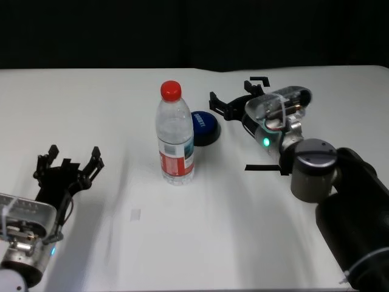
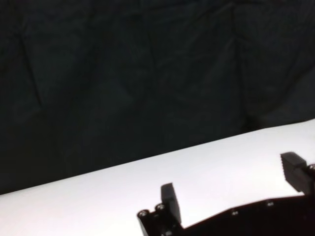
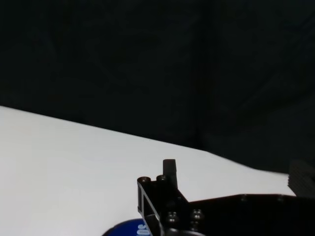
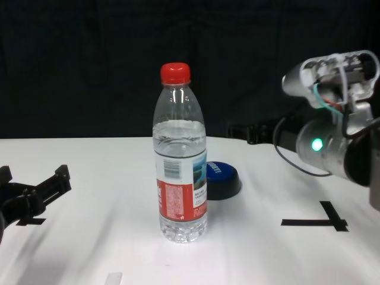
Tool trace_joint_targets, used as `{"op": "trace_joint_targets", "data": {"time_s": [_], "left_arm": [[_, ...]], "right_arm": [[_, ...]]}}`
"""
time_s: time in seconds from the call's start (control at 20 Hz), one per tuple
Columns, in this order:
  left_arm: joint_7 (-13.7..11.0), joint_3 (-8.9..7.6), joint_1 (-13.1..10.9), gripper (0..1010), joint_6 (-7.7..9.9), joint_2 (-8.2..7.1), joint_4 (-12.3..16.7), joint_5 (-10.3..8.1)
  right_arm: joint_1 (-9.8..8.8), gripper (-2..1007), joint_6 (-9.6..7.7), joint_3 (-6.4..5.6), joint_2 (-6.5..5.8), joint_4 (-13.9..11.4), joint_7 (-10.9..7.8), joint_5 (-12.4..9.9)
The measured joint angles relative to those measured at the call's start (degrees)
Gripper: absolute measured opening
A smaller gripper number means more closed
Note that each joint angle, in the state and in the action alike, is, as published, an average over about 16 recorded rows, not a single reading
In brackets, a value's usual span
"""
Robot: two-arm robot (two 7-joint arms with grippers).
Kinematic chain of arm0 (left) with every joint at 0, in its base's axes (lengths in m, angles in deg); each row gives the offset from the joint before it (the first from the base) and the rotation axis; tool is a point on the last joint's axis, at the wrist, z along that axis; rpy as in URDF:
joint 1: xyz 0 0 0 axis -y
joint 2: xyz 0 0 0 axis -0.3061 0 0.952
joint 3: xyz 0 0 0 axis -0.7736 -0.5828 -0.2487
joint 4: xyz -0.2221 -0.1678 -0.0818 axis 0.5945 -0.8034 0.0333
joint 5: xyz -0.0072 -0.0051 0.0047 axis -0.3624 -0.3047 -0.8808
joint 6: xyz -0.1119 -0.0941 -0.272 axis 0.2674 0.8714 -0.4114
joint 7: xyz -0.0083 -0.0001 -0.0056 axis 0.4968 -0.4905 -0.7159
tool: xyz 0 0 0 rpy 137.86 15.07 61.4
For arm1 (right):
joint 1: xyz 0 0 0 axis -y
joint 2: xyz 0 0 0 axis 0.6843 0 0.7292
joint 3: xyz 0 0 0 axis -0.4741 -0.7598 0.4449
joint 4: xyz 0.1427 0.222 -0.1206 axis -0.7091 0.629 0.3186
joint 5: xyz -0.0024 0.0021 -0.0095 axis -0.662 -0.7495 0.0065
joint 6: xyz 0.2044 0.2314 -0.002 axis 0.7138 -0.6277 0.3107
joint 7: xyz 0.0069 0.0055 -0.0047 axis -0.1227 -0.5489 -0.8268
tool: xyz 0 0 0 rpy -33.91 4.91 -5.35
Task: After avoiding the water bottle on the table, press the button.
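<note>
The water bottle (image 1: 175, 143), clear with a red cap and a red-and-white label, stands upright mid-table; it also shows in the chest view (image 4: 181, 178). The blue dome button (image 1: 205, 126) sits just behind it to the right, and shows in the chest view (image 4: 222, 177) and at the edge of the right wrist view (image 3: 127, 229). My right gripper (image 1: 220, 106) is open and empty, hovering just right of and beyond the button, clear of the bottle. My left gripper (image 1: 68, 160) is open and empty, parked at the near left of the white table (image 1: 121, 243).
Black tape marks lie on the table by the right arm (image 1: 262, 167) and at the far right (image 1: 259, 81). A small pale mark (image 1: 135, 213) lies in front of the bottle. A dark backdrop stands behind the table's far edge.
</note>
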Motion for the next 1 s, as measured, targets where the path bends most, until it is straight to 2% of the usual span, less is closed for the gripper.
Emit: {"op": "trace_joint_targets", "data": {"time_s": [0.4, 1.0], "left_arm": [[0.0, 0.00, 0.0, 1003, 0.00, 0.00, 0.0, 0.00], [0.0, 0.00, 0.0, 1003, 0.00, 0.00, 0.0, 0.00]], "right_arm": [[-7.60, 1003, -3.35, -0.85, -1.19, -11.7, 1.09, -1.4], [-18.86, 1003, -6.95, -1.61, -2.56, -24.7, 2.44, -2.7]]}}
